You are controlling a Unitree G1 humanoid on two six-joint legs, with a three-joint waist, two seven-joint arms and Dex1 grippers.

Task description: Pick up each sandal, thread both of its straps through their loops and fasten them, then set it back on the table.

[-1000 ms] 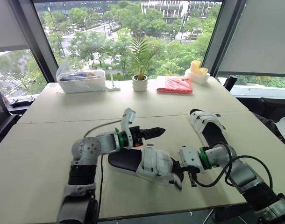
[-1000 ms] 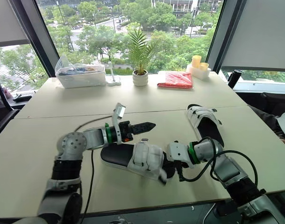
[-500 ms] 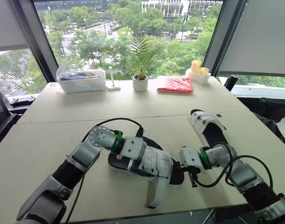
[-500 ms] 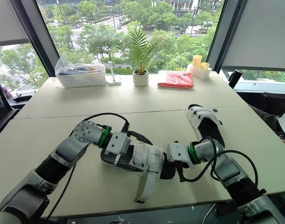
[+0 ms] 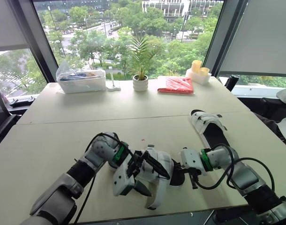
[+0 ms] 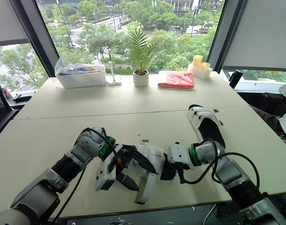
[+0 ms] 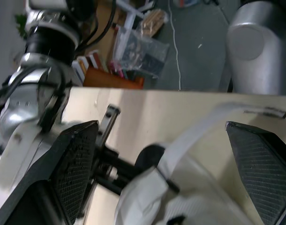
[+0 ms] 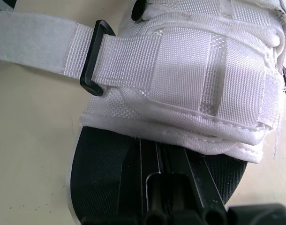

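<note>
Eye view: right gripper (image 5: pixel 179 168) pinching end of near sandal (image 5: pixel 169 161), steadying it on table (image 5: pixel 49 150).
Left wrist: left gripper (image 7: pixel 161 125) jaws spread, loose strap (image 7: pixel 199 131) between them, likely ready to grasp.
Right wrist: strap runs through loop (image 8: pixel 92 58) ahead of jaws, apparently unfastened.

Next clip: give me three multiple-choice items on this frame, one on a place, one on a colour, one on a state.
1. The second sandal lies: A) on the floor B) on the table, toward the robot's right C) on a chair.
2. The packet at the far edge is: A) red B) blue C) black.
3. The left hand is: A) open B) shut, empty C) shut on a spoon.
Key: 1B, it rests flat near the right edge; 2A, plainly red; 3A, its fingers stand wide apart.
</note>
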